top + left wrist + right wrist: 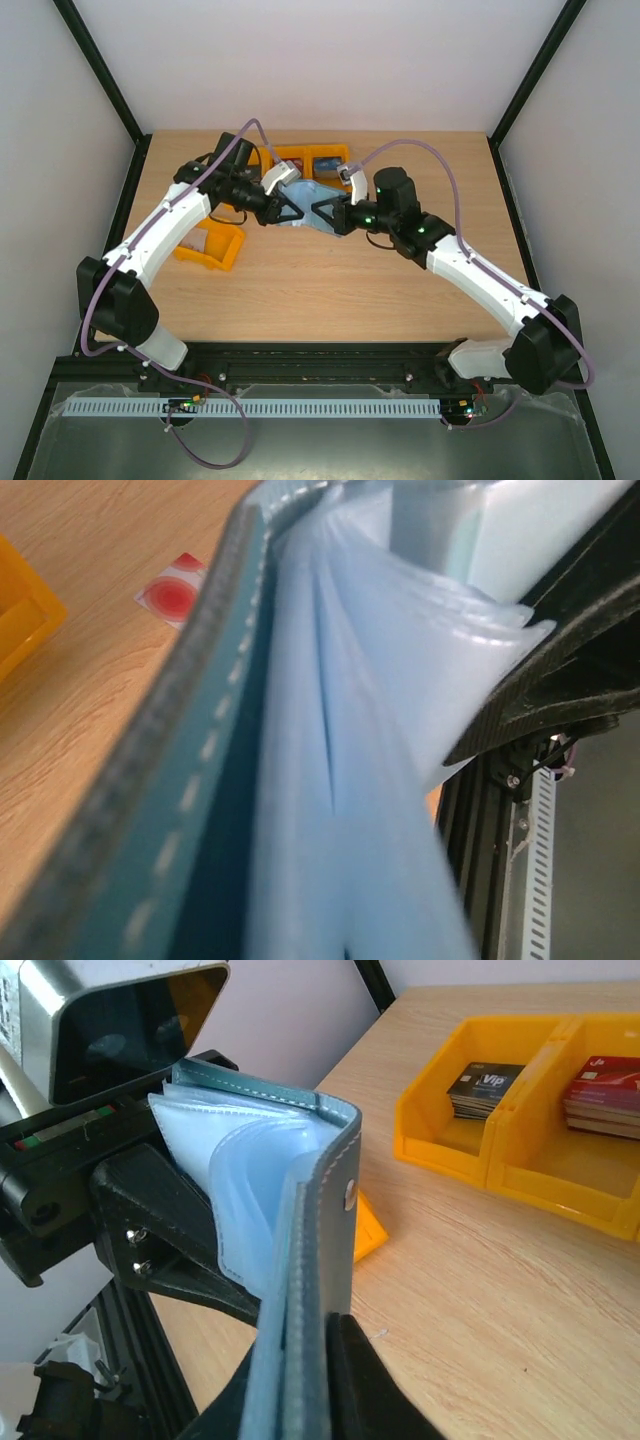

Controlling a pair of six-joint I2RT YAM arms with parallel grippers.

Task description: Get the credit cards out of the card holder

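Teal card holder [300,203], spread open with its pale blue pockets showing, is held off the desk [400,290] at the centre of the overhead frame. The left jaws and right jaws are each clamped on one side of it. A white credit card [172,592] with a red round mark lies on the desk, upper left of the left wrist frame. Orange bins [312,160] sit just above the holder in the overhead frame.

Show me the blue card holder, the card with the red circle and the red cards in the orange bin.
card holder [328,1240], right wrist view, teal outer cover.
card with the red circle [175,592], left wrist view, the red mark.
red cards [605,1090], right wrist view, top of the stack.
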